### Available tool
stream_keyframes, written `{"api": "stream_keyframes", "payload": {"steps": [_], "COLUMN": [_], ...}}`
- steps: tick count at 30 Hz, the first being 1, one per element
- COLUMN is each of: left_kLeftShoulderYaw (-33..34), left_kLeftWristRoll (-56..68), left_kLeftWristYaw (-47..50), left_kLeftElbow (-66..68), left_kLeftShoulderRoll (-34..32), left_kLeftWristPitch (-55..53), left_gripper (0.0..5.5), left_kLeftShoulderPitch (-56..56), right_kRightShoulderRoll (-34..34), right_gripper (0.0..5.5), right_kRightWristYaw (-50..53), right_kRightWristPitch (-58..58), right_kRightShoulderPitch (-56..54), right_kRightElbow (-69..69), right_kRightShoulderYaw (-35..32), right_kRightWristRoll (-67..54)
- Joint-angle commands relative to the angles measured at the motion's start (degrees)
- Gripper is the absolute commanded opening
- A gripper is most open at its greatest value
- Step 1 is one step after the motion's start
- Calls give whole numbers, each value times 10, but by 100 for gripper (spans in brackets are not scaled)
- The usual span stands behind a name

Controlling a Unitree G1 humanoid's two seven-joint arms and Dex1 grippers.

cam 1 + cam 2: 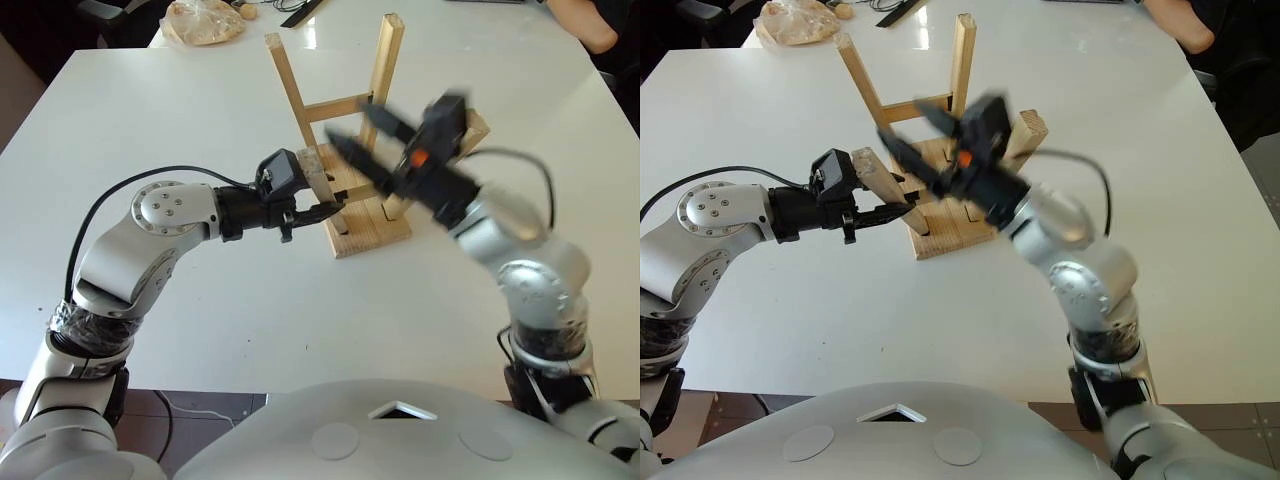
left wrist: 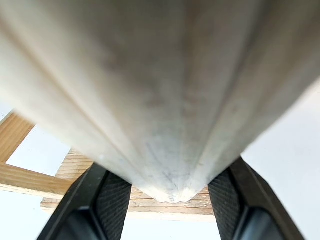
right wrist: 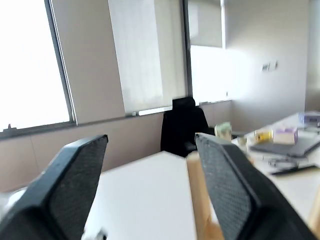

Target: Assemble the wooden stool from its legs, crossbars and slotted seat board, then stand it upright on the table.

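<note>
The wooden stool lies upside down on the white table, its slotted seat board [image 1: 385,228] flat. Two far legs [image 1: 290,85] [image 1: 385,60] point up, joined by a crossbar [image 1: 335,107]. My left gripper [image 1: 320,212] is shut on a near-left leg [image 1: 318,172] standing at the board's corner; in the left wrist view that leg [image 2: 160,90] sits between the pads [image 2: 112,200]. My right gripper [image 1: 348,122] hangs open above the stool, holding nothing. Its fingers [image 3: 75,185] frame the room, with a leg top [image 3: 200,200] beside one finger.
A clear bag with pale contents [image 1: 203,20] and dark items [image 1: 300,10] lie at the table's far edge. A person's arm [image 1: 585,20] rests at the far right corner. Bare table [image 1: 150,120] spreads left of and in front of the stool.
</note>
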State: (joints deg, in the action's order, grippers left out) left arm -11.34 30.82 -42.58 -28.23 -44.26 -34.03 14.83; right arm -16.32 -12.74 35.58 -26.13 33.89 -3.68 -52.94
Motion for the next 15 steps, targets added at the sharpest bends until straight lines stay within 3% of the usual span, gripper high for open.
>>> {"api": "stream_keyframes", "payload": {"steps": [1,4,7,11,15], "left_kLeftShoulderYaw": [-21,-21,-21,-24,-30], "left_kLeftWristRoll": [-54,-55,-55,-56,-62], "left_kLeftWristYaw": [5,2,-4,-16,-28], "left_kLeftElbow": [50,56,59,69,83], "left_kLeftShoulderRoll": [-19,-21,-23,-27,-27], "left_kLeftWristPitch": [-27,-22,-19,-14,-6], "left_gripper": [204,204,204,204,204], "left_kLeftShoulderPitch": [-29,-27,-23,-13,-5], "right_kRightShoulderRoll": [-97,-211,-262,-227,-149], "right_gripper": [322,322,322,322,322], "right_kRightWristYaw": [8,-9,-2,-1,-36], "right_kRightWristPitch": [-30,-152,-254,-311,-320], "right_kRightShoulderPitch": [-62,-31,-6,13,-4], "right_kRightElbow": [-141,-357,-510,-495,-367], "right_kRightShoulderYaw": [-144,-120,-79,-5,151], "right_kRightWristRoll": [26,238,369,458,562]}}
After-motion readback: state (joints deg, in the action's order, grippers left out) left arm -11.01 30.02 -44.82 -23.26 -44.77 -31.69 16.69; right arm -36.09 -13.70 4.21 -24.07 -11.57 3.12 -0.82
